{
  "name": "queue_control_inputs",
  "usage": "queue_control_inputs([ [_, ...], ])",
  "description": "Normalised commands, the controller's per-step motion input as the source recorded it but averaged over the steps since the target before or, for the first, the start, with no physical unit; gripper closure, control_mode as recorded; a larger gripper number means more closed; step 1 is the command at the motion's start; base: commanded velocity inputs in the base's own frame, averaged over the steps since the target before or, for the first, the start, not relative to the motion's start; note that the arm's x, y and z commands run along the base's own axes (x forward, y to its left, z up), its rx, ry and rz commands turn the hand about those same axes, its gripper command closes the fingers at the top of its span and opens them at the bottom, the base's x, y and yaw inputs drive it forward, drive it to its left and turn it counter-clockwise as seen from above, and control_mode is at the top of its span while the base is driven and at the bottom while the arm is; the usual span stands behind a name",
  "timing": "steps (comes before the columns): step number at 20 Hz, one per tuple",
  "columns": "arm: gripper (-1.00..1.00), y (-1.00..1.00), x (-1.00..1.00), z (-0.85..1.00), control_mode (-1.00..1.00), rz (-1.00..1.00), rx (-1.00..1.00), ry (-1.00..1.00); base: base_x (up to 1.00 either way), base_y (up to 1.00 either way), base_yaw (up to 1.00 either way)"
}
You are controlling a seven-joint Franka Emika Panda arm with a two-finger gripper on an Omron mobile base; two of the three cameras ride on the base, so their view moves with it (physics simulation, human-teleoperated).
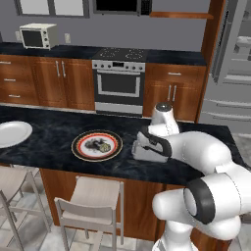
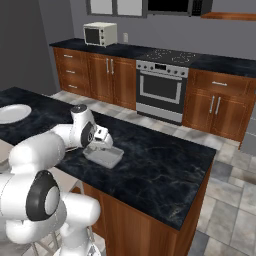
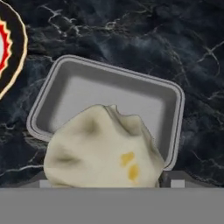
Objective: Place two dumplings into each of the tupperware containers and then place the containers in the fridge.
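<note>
A lumpy beige dumpling hangs close to the camera between the fingertips of my gripper, which is shut on it. It sits just above the near rim of a pale grey tupperware container, whose floor is bare. That container lies on the dark island counter under my gripper, right of a black-rimmed plate with a red ring and a printed design. The container and gripper also appear from the right side. The grey fridge stands at the far right.
A white plate lies at the island's left end. Stools stand under the island's near edge. The oven and wooden cabinets line the back wall, with a toaster oven on the far counter.
</note>
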Motion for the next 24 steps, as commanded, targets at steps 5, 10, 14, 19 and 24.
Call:
queue_control_inputs([
  [5,1.00,-0.05,0.69,-0.26,-1.00,0.00,0.00,0.21,0.00,0.00,0.00],
  [10,1.00,-0.22,0.42,-0.53,-1.00,0.00,0.06,0.07,0.00,0.00,0.00],
  [14,1.00,-0.20,0.02,-0.71,-1.00,-0.01,0.07,0.00,0.00,0.00,0.00],
  [19,1.00,-0.02,0.09,-0.48,-1.00,-0.01,0.03,0.00,0.00,0.00,0.00],
  [24,-1.00,0.00,-0.35,-0.09,-1.00,-0.02,0.01,-0.10,0.00,0.00,0.00],
])
